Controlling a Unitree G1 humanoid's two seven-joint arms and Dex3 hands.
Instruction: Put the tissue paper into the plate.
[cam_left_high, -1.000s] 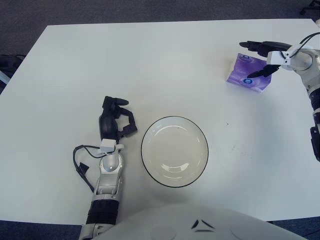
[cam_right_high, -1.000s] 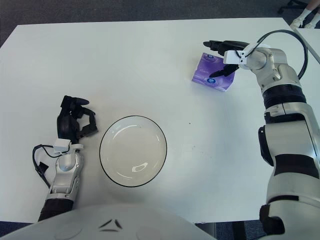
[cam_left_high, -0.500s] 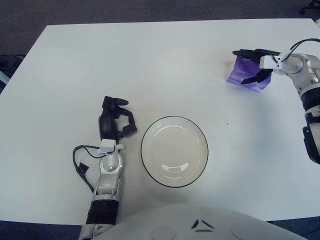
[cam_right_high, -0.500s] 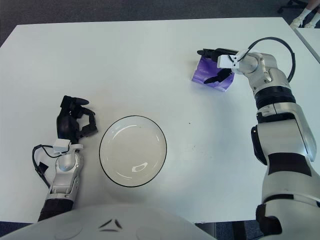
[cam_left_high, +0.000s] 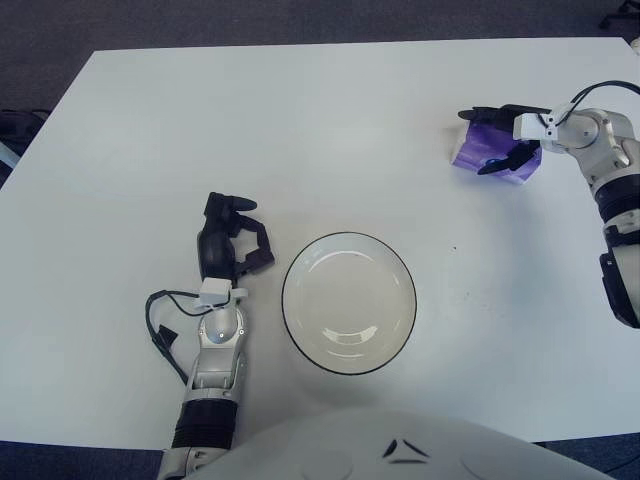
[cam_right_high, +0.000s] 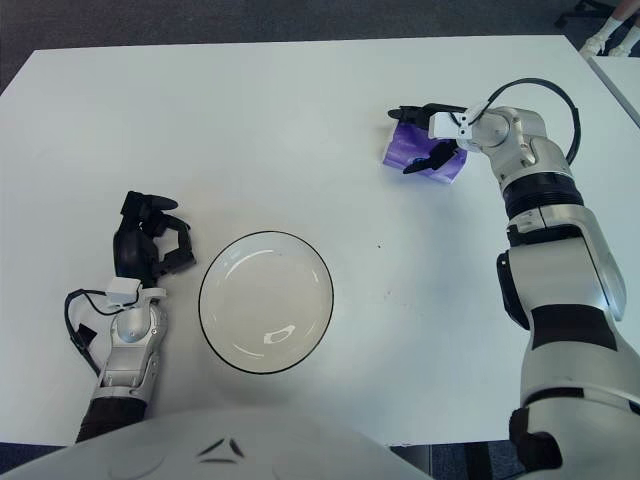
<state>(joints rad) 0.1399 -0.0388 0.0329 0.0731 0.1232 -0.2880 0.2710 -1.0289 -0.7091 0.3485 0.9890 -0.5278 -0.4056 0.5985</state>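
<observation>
A purple tissue pack (cam_left_high: 470, 151) lies at the far right of the white table (cam_left_high: 300, 140). My right hand (cam_right_high: 402, 140) reaches in from the right and is open over it, long fingers over its far top edge and thumb against its near side. A white plate (cam_left_high: 284, 300) with a dark rim sits empty near the table's front, left of centre and well apart from the pack. My left hand (cam_left_high: 232, 240) shows just left of the plate, its fingers loosely curled and holding nothing.
A black cable (cam_left_high: 160, 325) loops beside my left forearm (cam_left_high: 215, 370). Broad bare tabletop stretches between the pack and the plate. Dark floor borders the table's far edge (cam_left_high: 350, 45).
My right hand has moved left over the tissue pack and its fingers are still spread astride the pack. The pack has shifted slightly left. The left hand and plate have not moved.
</observation>
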